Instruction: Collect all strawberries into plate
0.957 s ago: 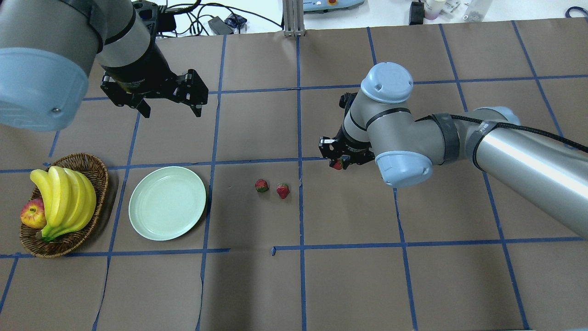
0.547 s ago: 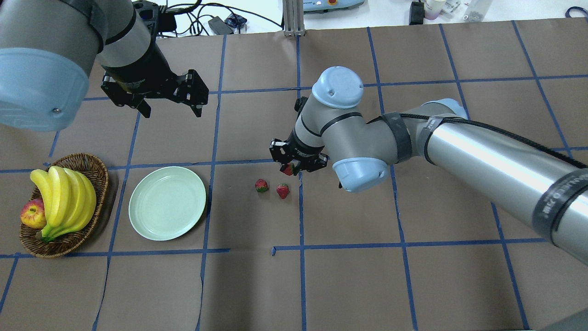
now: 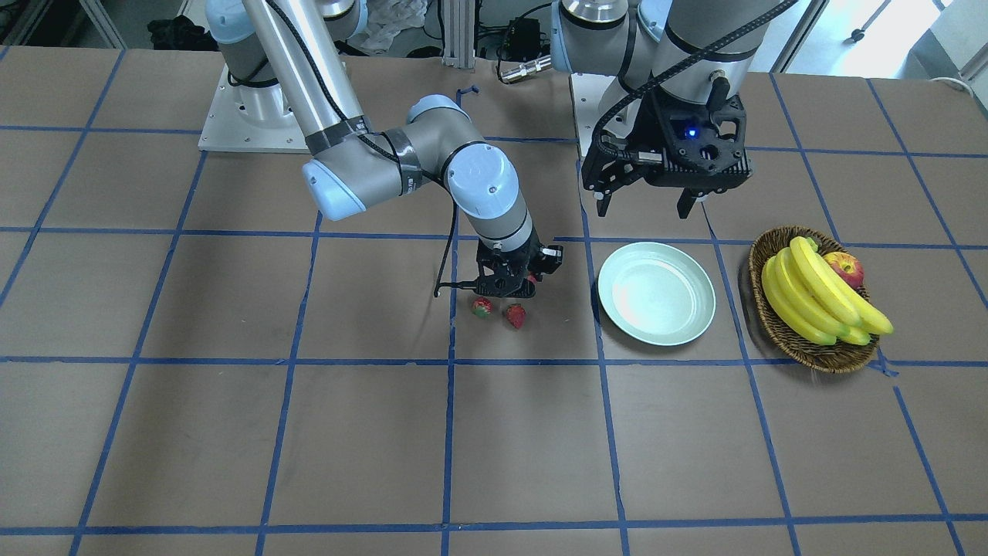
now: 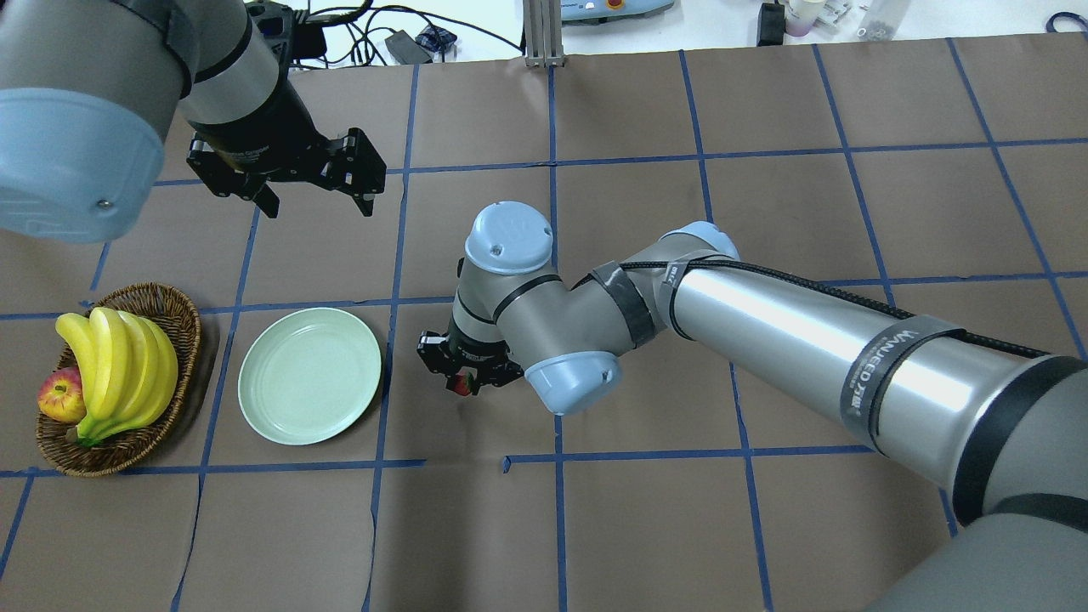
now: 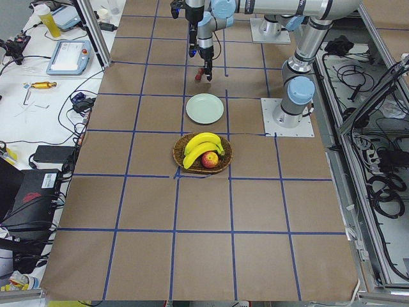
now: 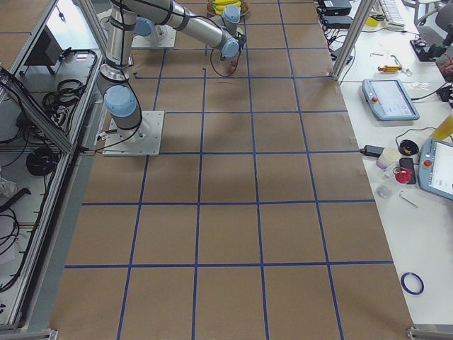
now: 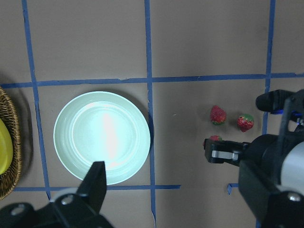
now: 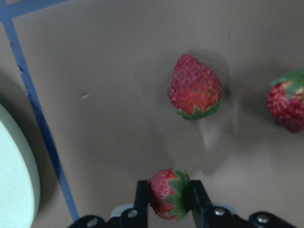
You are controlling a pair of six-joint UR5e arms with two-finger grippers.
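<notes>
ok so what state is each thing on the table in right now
right gripper, shut on the held strawberry
held strawberry, pinched between the fingers, not yet over the plate
one loose strawberry, lying on the table
other loose strawberry, lying beside it, not touching
plate, empty
left gripper, open, holding nothing
basket, holding bananas and an apple
</notes>
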